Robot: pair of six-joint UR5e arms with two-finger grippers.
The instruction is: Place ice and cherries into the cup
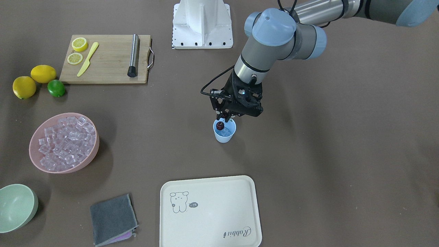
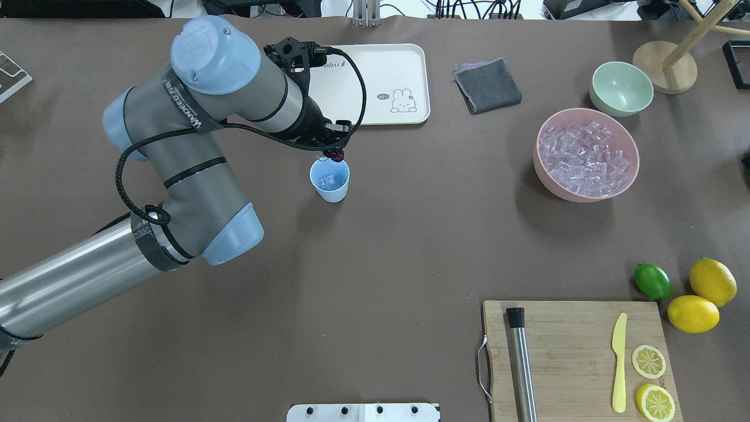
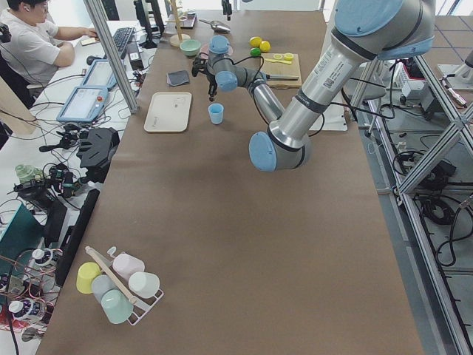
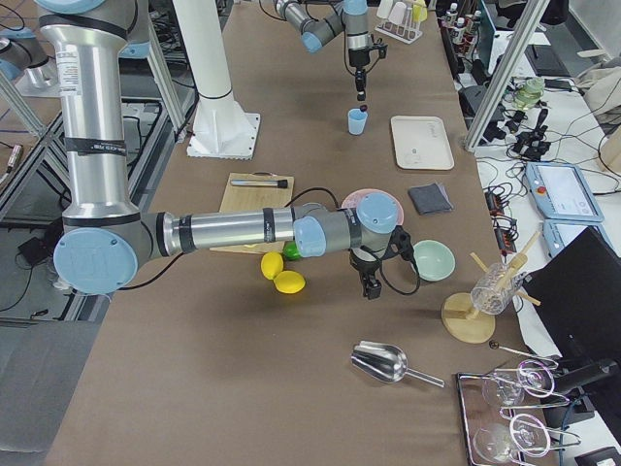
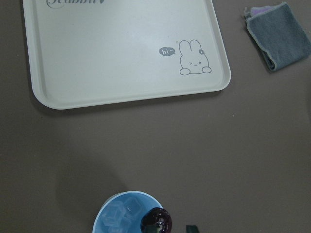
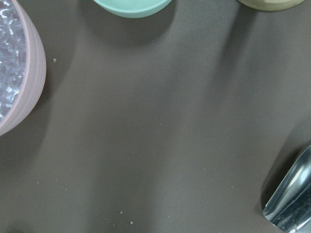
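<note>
- Exterior front-facing view: the left hand [image 1: 226, 118] is clenched on the cherries [image 1: 220, 125], which dangle just above the cup [image 1: 223, 138].
- Left wrist view shows ice [image 5: 119, 213] inside that cup.
- The exterior right view shows the right hand [image 4: 370, 282], near the pink bowl [image 4: 396, 209]; its grip I cannot tell.
- Bare tabletop [image 1: 308, 154] rings the cup; the tray [image 1: 212, 202] lies well apart.
</note>
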